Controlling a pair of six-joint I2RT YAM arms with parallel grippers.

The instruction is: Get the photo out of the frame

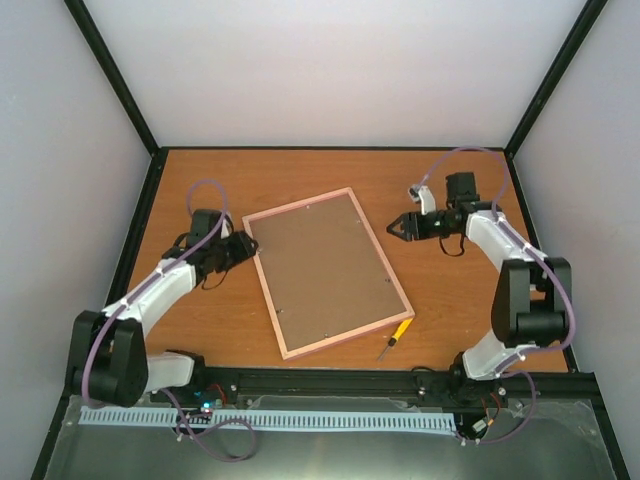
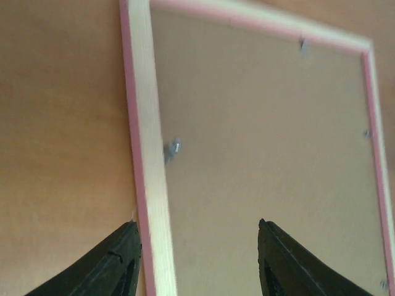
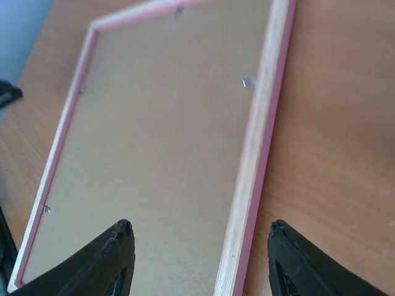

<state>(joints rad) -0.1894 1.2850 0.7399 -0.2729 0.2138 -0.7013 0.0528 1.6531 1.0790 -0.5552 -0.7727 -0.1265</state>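
The frame [image 1: 329, 271] lies face down in the middle of the table, its pale wood and pink edge around the brown backing board [image 1: 322, 262]. The photo is hidden under the board. My left gripper [image 1: 243, 249] is open at the frame's left edge; in the left wrist view the gripper [image 2: 197, 231] straddles that edge [image 2: 150, 154]. My right gripper [image 1: 396, 228] is open by the frame's right edge; in the right wrist view the gripper [image 3: 200, 231] straddles that edge [image 3: 259, 142]. Neither holds anything.
Small metal clips [image 2: 174, 147] [image 3: 247, 81] hold the backing board in along the inner rim. A yellow-handled screwdriver [image 1: 397, 335] lies by the frame's near right corner. Black rails border the table, with white walls behind.
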